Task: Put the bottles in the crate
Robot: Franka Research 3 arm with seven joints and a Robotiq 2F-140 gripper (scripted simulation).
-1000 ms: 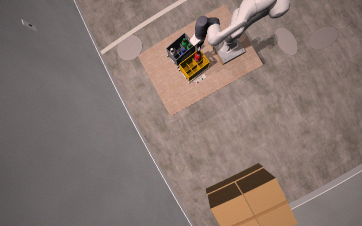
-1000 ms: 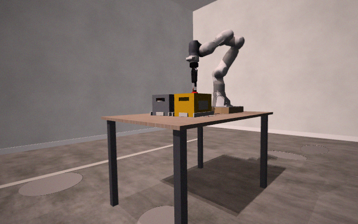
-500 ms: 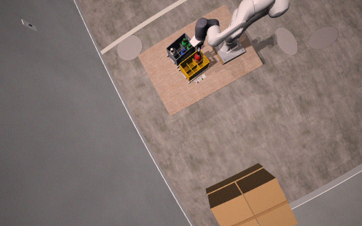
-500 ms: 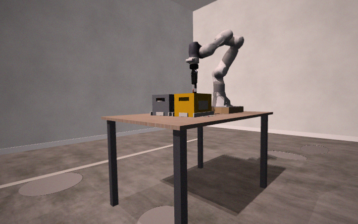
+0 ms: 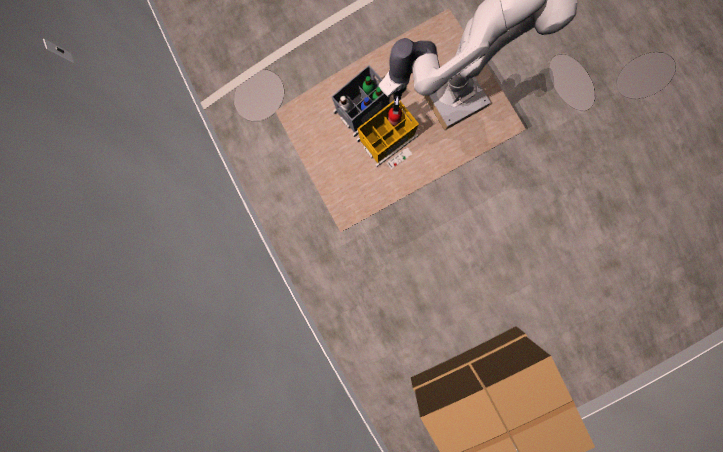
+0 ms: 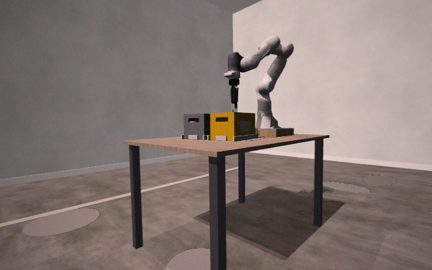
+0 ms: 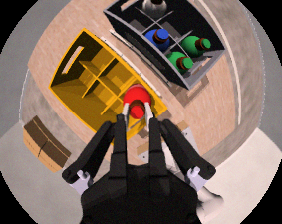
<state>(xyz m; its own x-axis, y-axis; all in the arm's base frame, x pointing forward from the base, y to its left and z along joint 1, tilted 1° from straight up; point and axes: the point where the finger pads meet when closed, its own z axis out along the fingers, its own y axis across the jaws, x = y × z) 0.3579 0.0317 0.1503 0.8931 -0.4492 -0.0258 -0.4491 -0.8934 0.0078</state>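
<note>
Claw (image 5: 396, 101) (image 6: 233, 106) (image 7: 137, 108) closed on the neck of the red bottle (image 5: 394, 115) (image 7: 137, 96), which hangs below it, inside an end compartment of the yellow crate (image 5: 380, 159) (image 6: 222, 129) (image 7: 66, 107). Probably stiff, smooth, bottom-heavy; neck looks the right hold, shoulder likely slippery. Green bottles (image 5: 368, 84) (image 7: 194, 45) beside the claw, in the grey crate (image 5: 351, 120) (image 6: 196, 129) (image 7: 145, 54), likely handle alike.

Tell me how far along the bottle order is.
Started: the gripper holds the red bottle inside the yellow crate, whose other compartments show no bottle. Left: release it, then add whatever else the pick list orders; its counts are too small to read. Two green, one blue and one white bottle remain in the grey crate.
</note>
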